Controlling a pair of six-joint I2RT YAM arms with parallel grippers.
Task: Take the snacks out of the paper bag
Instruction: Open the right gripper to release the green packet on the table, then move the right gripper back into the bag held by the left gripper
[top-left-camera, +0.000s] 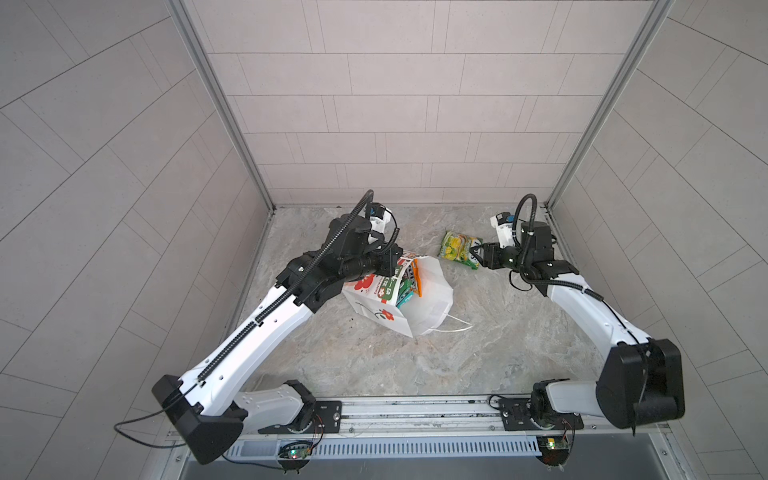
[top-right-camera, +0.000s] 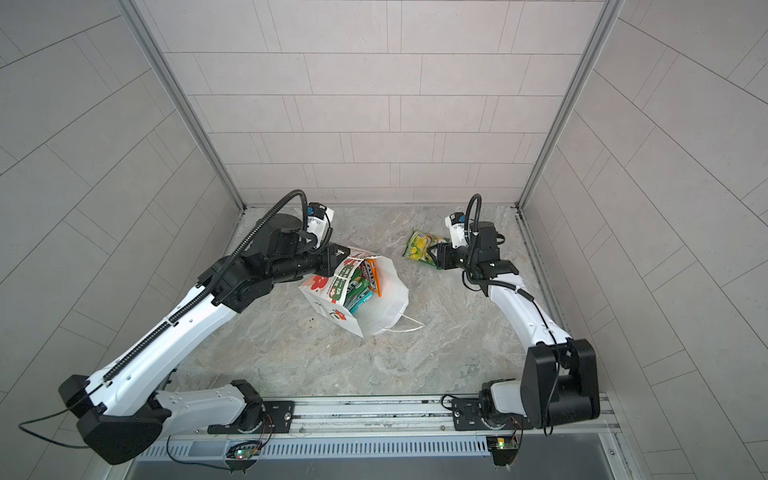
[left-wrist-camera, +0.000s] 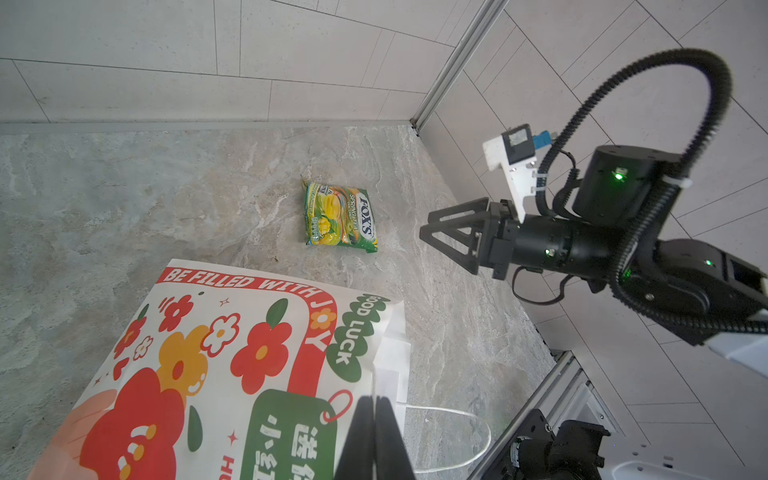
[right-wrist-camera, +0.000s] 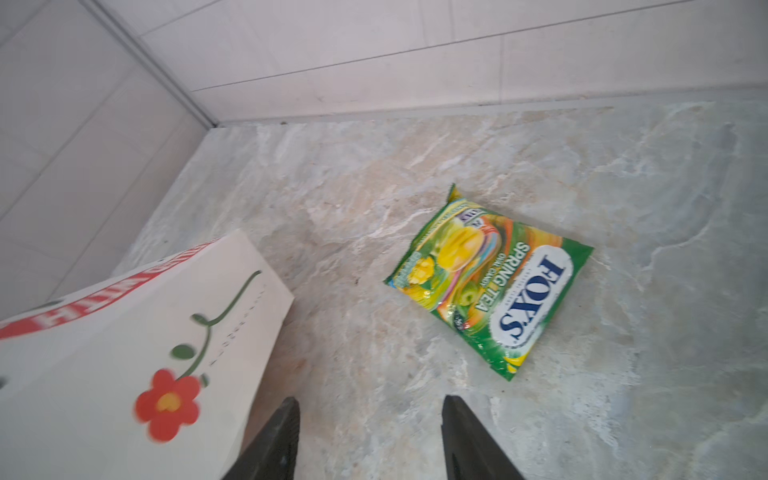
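Observation:
The white paper bag (top-left-camera: 432, 299) (top-right-camera: 388, 301) stands tilted in the middle of the table with its mouth open. Its flowered side (left-wrist-camera: 232, 332) shows in the left wrist view. Several snacks stick out of the mouth, among them an orange packet (top-left-camera: 417, 282) (top-right-camera: 372, 276) and a teal packet (top-left-camera: 405, 297). My left gripper (top-left-camera: 397, 266) (left-wrist-camera: 376, 405) is shut on the bag's top rim. A green-yellow FOX'S packet (top-left-camera: 459, 249) (top-right-camera: 424, 246) (right-wrist-camera: 486, 282) lies flat on the table, free. My right gripper (top-left-camera: 478, 251) (right-wrist-camera: 370, 411) (left-wrist-camera: 426, 226) stands open next to it, holding nothing.
A white cord handle (top-left-camera: 457, 328) trails from the bag onto the marble table. Tiled walls close the back and both sides; the green packet lies near the back right corner. A metal rail (top-left-camera: 415, 409) with both arm bases runs along the front edge.

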